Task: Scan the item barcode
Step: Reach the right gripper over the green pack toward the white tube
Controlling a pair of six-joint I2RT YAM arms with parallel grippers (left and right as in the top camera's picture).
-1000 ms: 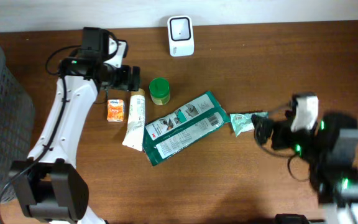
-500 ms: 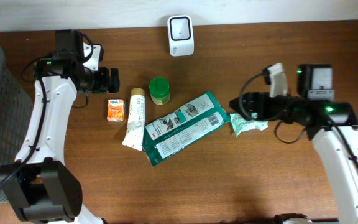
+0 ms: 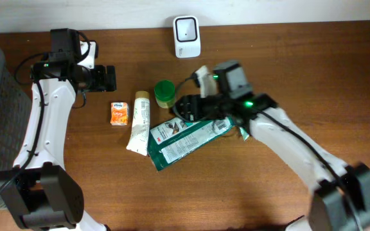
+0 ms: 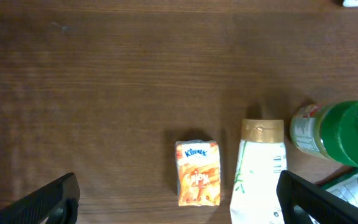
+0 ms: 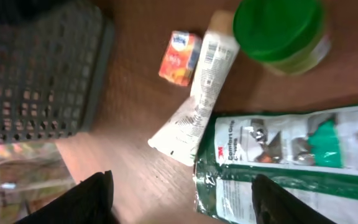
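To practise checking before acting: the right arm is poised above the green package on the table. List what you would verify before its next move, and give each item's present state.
1. The right gripper stands open over the green package: ok.
2. The package is gripped: not ok, nothing held yet.
3. Its barcode side is known: ok, the barcode faces up.
4. The scanner is unobstructed: ok.
5. The left gripper is open and well aside: ok.
6. The package is free of neighbours: not ok, the white tube lies against its end.
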